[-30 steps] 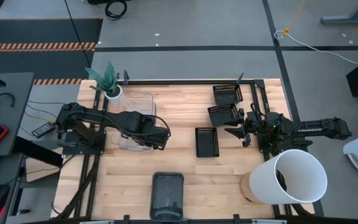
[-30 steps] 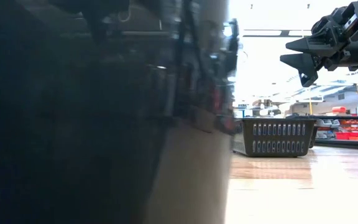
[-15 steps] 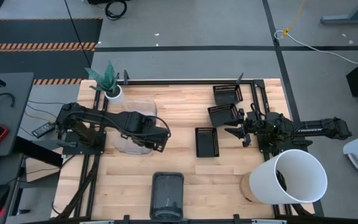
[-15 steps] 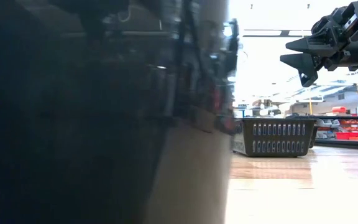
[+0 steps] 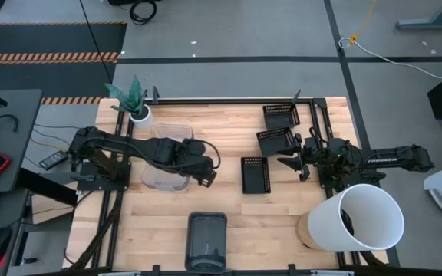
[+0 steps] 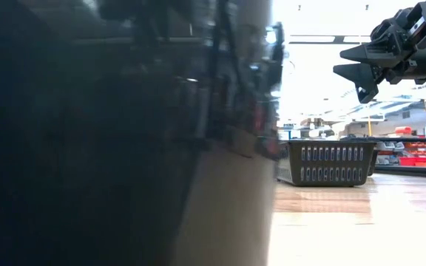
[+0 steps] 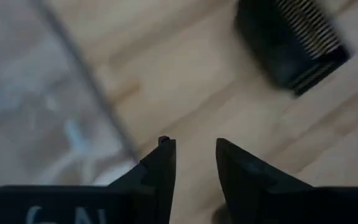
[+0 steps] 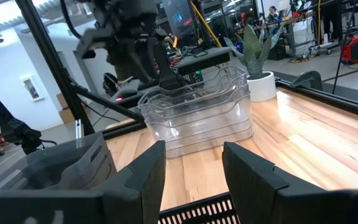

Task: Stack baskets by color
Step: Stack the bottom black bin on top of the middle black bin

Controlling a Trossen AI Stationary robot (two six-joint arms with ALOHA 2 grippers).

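A stack of clear baskets (image 5: 166, 153) stands on the table's left half, also seen in the right wrist view (image 8: 197, 115). My left gripper (image 5: 204, 175) hangs open just off the stack's near right corner, with bare wood between its fingers (image 7: 194, 168). Three black slotted baskets (image 5: 281, 116) (image 5: 275, 142) (image 5: 254, 175) sit apart right of centre. A dark grey basket (image 5: 206, 241) rests at the near edge and fills the low view's left (image 6: 87, 148). My right gripper (image 5: 288, 162) waits open and level beside the black baskets.
A big white bucket (image 5: 363, 218) lies at the near right corner. A white plant pot (image 5: 138, 115) stands at the far left, behind the clear stack. Bare wood lies between the clear stack and the black baskets.
My left gripper has turned and tipped at the wrist; its end has swung slightly toward the table's near right, off the clear stack's corner. The clear stack has shifted slightly toward the near side; the other baskets stand where they were.
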